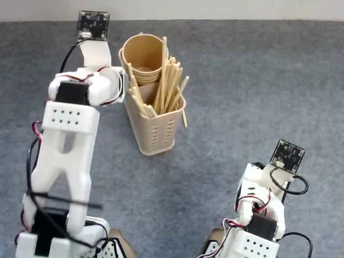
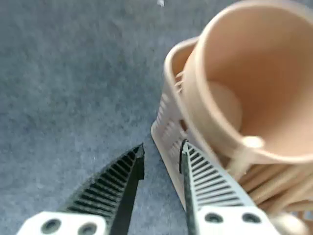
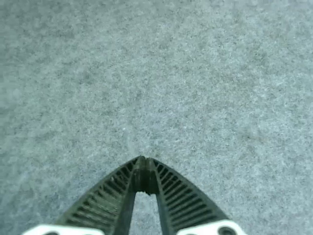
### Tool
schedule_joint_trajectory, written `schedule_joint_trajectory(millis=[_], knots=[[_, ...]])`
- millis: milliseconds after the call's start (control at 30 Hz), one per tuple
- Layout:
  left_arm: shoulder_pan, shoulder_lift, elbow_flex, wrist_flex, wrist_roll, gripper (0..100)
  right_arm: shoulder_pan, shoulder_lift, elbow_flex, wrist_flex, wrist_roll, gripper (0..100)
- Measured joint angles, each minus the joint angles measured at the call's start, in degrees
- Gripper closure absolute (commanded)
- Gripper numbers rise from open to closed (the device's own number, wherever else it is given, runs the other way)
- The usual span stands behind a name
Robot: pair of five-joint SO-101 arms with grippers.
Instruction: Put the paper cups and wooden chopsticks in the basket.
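Note:
A tan slotted basket [image 1: 156, 131] stands upright mid-table. Stacked paper cups [image 1: 142, 54] sit in its far end, and several wooden chopsticks [image 1: 169, 86] lean in the near end. One stick's end [image 1: 185, 117] shows outside the right wall. My left arm [image 1: 67, 123] stands just left of the basket. In the left wrist view my left gripper [image 2: 162, 149] is open and holds nothing. One of its fingers [image 2: 205, 181] lies close against the basket's wall [image 2: 168, 132], below the top cup [image 2: 254, 83]. My right gripper [image 3: 143, 160] is shut and empty over bare carpet.
Grey carpet [image 1: 258, 80] covers the table. The right arm [image 1: 263, 207] sits folded at the near right, well away from the basket. Open carpet lies right of and behind the basket.

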Motion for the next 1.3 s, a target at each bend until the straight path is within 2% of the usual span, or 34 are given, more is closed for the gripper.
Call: schedule_joint_trajectory(millis=[300,567,733,1133,1300], knots=[[0.0,5.98,-0.26,1.14,-0.09,85,-0.09,0.0,0.0,0.0,0.0,99.2],[-3.25,-4.84,-0.44,1.76,-0.09,85,-0.18,0.0,0.0,0.0,0.0,99.2],[-3.08,-12.48,-0.53,5.54,1.93,85,-0.18,0.0,0.0,0.0,0.0,99.2],[-2.9,-13.54,4.48,3.6,2.64,85,-0.18,0.0,0.0,0.0,0.0,99.2],[0.35,-14.07,4.66,3.16,2.64,85,-0.18,0.0,0.0,0.0,0.0,99.2]])
